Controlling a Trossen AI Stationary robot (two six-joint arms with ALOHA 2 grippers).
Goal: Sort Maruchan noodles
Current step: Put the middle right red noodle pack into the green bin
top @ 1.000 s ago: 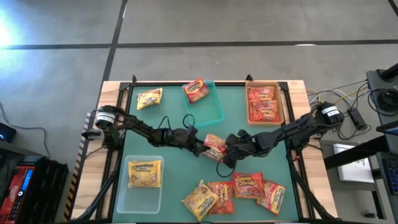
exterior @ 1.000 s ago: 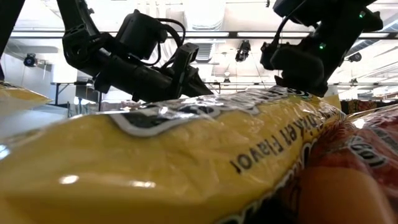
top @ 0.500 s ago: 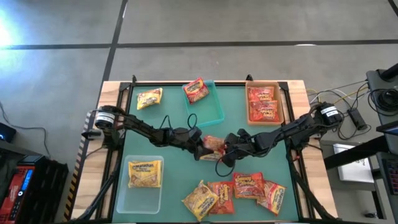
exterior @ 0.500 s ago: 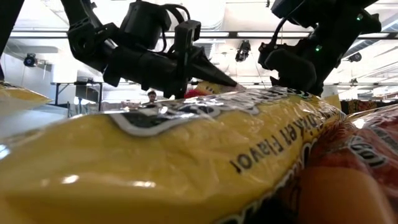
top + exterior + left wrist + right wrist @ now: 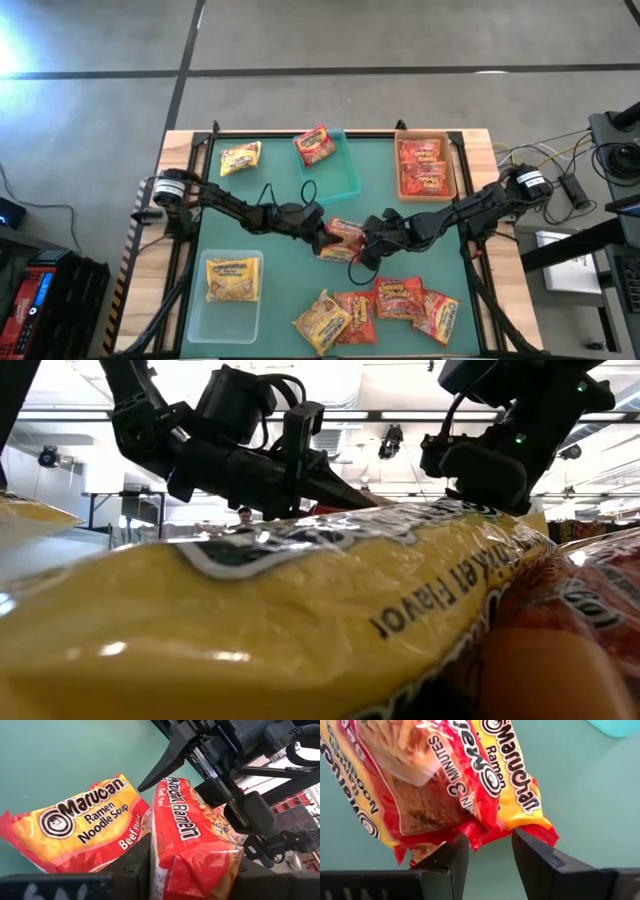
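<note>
Crowding mid-table: end effectors (image 5: 345, 238), packets (image 5: 343, 236)

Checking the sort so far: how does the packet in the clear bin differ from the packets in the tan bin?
The packet in the clear bin is yellow and lies alone; the packets in the tan bin are red, two side by side. The clear bin sits at the table's near left, the tan bin far right. All lie flat.
</note>
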